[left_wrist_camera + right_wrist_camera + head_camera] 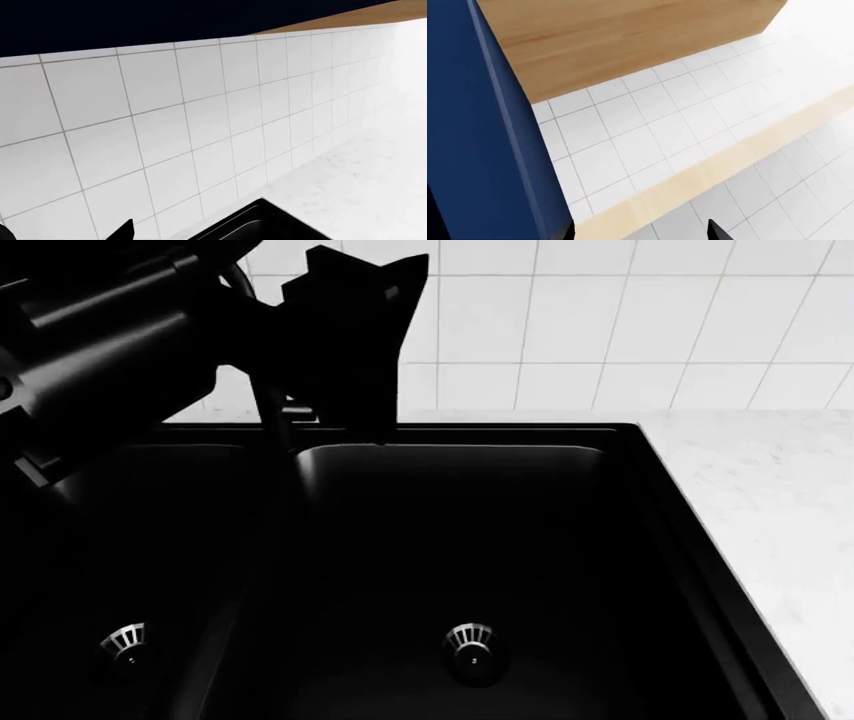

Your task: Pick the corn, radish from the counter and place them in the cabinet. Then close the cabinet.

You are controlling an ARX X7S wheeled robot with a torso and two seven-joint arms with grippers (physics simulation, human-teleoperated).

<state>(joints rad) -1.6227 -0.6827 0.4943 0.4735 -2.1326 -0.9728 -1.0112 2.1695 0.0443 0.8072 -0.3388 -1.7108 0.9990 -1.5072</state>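
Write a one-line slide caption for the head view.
Left arm raised over black double sink; marble counter at right.

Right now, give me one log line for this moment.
left hand: raised over black sink, state unclear | right hand: tips only, empty | corn, radish: not in view | counter: bare where seen

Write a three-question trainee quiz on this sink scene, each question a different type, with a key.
1. True or false: the corn lies on the counter in the head view.
2. How many drains show in the black double sink? A) one B) two C) three
3. Fill in: the wall behind the sink is covered in white ____.

Key: 1. False; neither corn nor radish shows in any view. 2. B; one drain in the right basin, another in the left. 3. tiles.
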